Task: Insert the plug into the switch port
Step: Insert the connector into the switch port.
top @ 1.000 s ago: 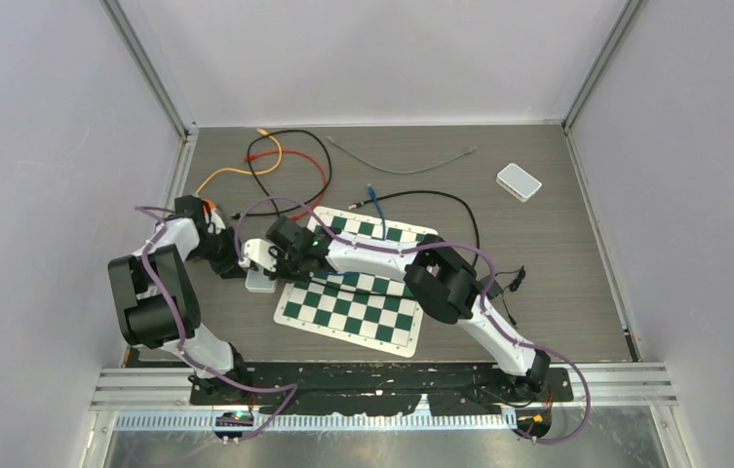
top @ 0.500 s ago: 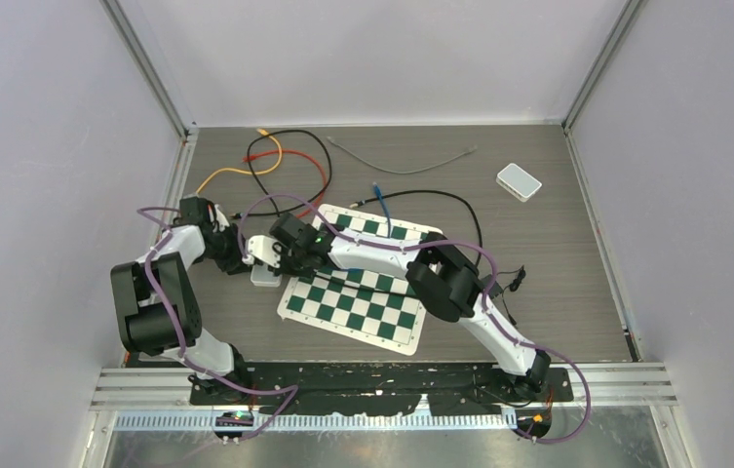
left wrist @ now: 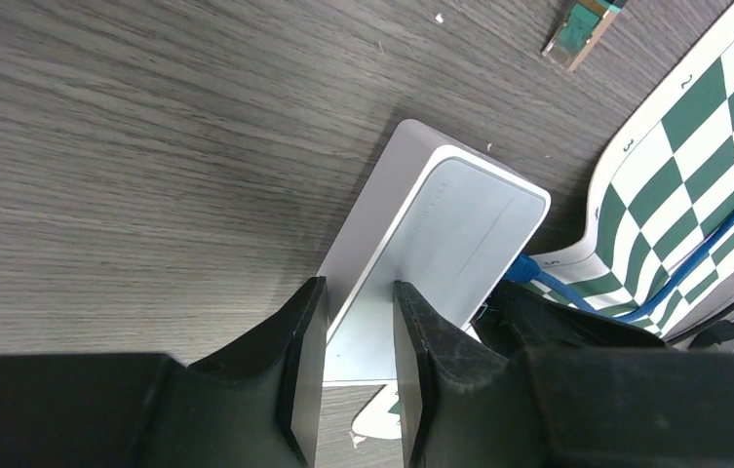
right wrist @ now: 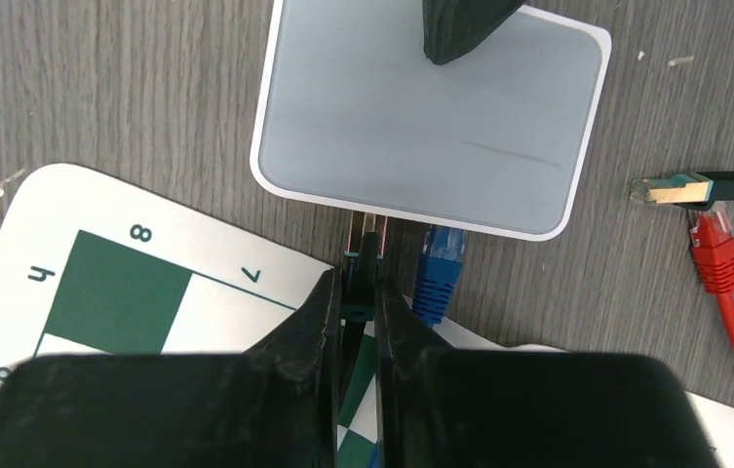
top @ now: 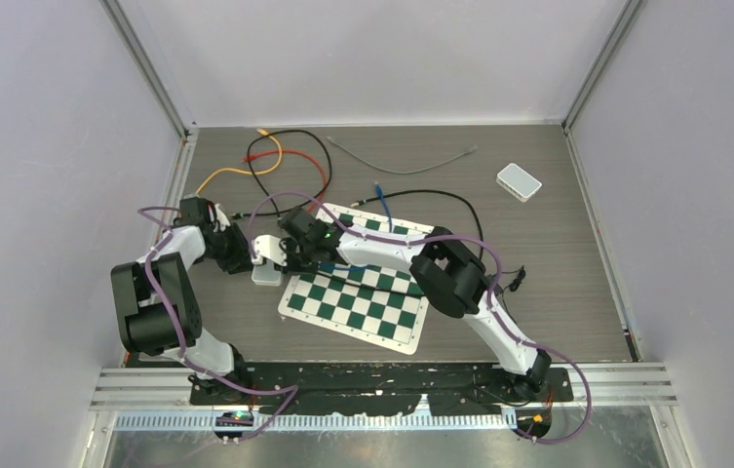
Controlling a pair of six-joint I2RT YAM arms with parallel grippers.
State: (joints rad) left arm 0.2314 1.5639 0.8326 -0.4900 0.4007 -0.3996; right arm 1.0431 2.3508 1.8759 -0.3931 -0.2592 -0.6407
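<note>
Dark wood table (top: 538, 253): my left gripper (left wrist: 358, 292) pinches the switch (right wrist: 431, 107). My right gripper (right wrist: 358, 292), clamped on the plug (right wrist: 367, 239), points it lengthwise at the switch's port edge, tip touching, just beside a blue plug (right wrist: 438, 263).

White rounded switch (right wrist: 431, 127) lying flat; dark plug (right wrist: 364, 252) tip at its port edge

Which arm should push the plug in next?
Right. The right gripper pinches the plug at the edge of the switch, beside the blue plug. The left gripper only clamps the switch.
</note>
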